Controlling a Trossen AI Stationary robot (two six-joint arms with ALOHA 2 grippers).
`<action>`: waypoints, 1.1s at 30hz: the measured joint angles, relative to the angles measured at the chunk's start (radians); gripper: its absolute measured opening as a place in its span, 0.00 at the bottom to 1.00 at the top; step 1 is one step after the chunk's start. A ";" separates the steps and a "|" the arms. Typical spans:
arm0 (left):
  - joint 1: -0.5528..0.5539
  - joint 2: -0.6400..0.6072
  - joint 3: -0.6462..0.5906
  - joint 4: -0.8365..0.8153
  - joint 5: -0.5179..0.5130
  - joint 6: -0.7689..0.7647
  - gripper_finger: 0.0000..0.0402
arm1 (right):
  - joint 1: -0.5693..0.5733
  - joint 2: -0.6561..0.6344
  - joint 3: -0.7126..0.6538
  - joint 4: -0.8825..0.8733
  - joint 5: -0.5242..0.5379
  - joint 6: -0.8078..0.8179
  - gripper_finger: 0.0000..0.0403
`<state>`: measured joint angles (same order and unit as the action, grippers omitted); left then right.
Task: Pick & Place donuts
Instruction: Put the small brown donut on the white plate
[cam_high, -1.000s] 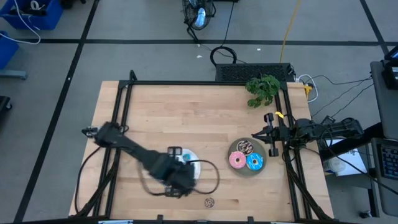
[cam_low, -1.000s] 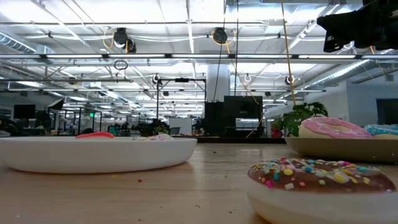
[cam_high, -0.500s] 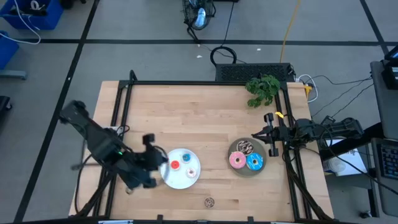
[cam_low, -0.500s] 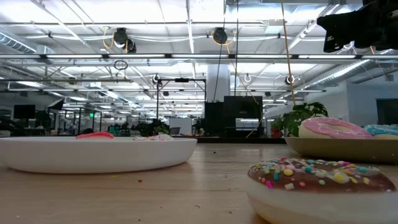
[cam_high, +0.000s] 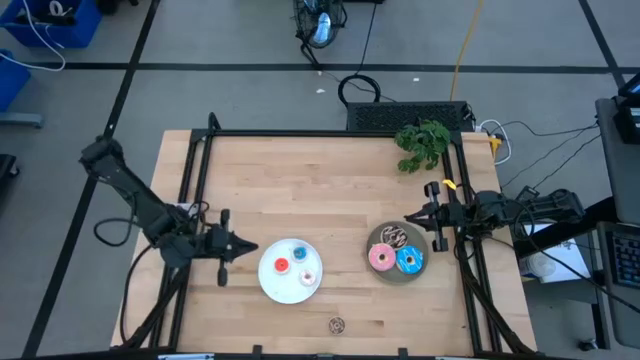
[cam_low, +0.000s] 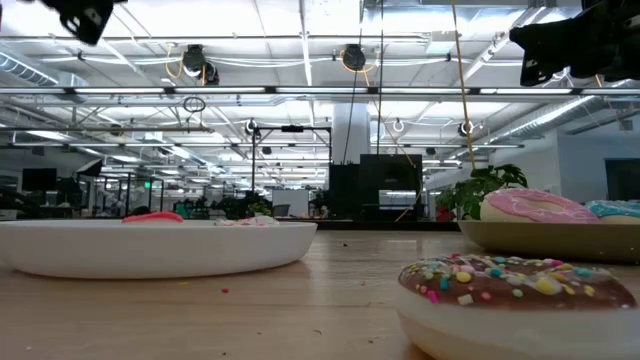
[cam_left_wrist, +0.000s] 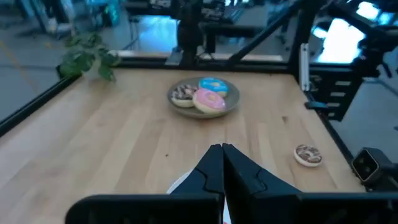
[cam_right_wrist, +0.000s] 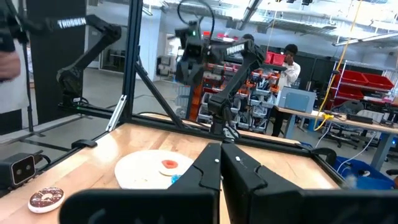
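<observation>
A white plate (cam_high: 290, 270) carries the red (cam_high: 281, 265), blue (cam_high: 300, 254) and white (cam_high: 308, 276) mini donuts. On a grey plate (cam_high: 385, 275) sit the chocolate-sprinkled (cam_high: 393, 237), pink (cam_high: 381, 258) and blue (cam_high: 409, 261) donuts. The brown mini donut (cam_high: 337, 324) lies flat on the wood near the table's near edge, and also shows close up in the low view (cam_low: 515, 288). My left gripper (cam_high: 240, 248) is shut and empty, just left of the white plate. My right gripper (cam_high: 410, 218) is shut and waits beside the grey plate's far right rim.
A green plant sprig (cam_high: 423, 143) lies at the far right corner. A black metal frame (cam_high: 330, 133) runs along the table's edges. Bare wood spreads over the table's far half and between the two plates. A person stands in the room beyond the table (cam_right_wrist: 289, 59).
My left arm has drawn back from above the white plate toward the table's left edge, and its elbow has swung out past the frame. The gripper now points level at the plate from its left side. The three mini donuts on the plate, covered before, now show.
</observation>
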<state>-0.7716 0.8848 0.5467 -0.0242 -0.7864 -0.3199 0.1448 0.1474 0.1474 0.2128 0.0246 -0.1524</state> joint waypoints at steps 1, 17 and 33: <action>-0.003 -0.007 -0.042 0.062 0.000 0.021 0.01 | 0.000 0.000 0.000 0.000 0.000 0.007 0.00; -0.056 -0.014 -0.431 0.693 -0.211 0.238 0.01 | 0.007 0.116 0.014 0.162 0.026 0.058 0.00; -0.056 -0.015 -0.425 0.709 -0.185 0.571 0.04 | 0.260 0.847 0.527 0.045 0.342 0.005 0.00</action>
<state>-0.8272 0.8700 0.1219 0.6846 -0.9710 0.2512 0.4051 0.9944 0.6749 0.2582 0.3664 -0.1470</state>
